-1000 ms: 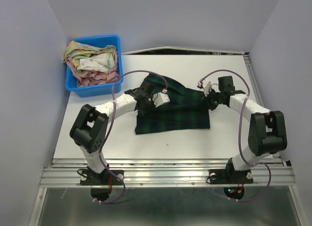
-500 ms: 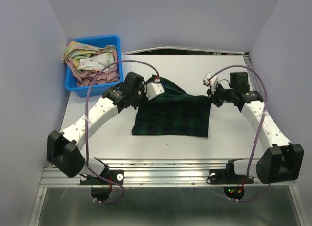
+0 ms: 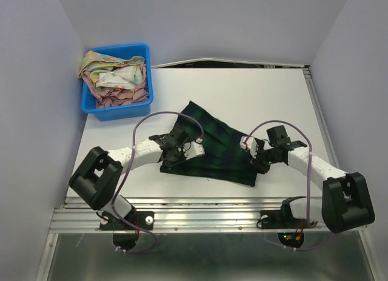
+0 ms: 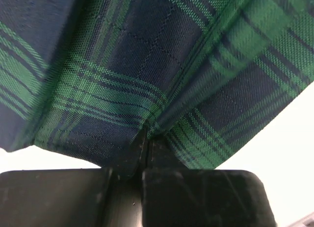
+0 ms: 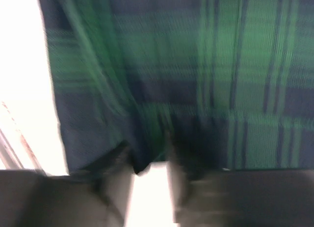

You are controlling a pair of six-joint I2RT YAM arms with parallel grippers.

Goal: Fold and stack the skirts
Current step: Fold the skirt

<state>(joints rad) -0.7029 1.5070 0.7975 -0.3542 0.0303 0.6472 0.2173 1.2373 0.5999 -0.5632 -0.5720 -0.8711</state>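
The dark green-navy plaid skirt lies slanted across the middle of the table, bunched at its near edge. My left gripper is at the skirt's near left corner. In the left wrist view it is shut on a pinch of the plaid cloth. My right gripper is at the near right corner. The right wrist view is blurred, but its jaws stand apart with bright table showing between them, and the plaid hem is just at the tips. The floral skirt lies crumpled in the bin.
A blue plastic bin stands at the back left corner of the table. Grey walls close in on both sides. The metal rail with both arm bases runs along the near edge.
Both arms have pulled back toward the near edge, dragging the plaid skirt with them so it now lies slanted. The right jaws have parted; the left stays shut on the cloth.
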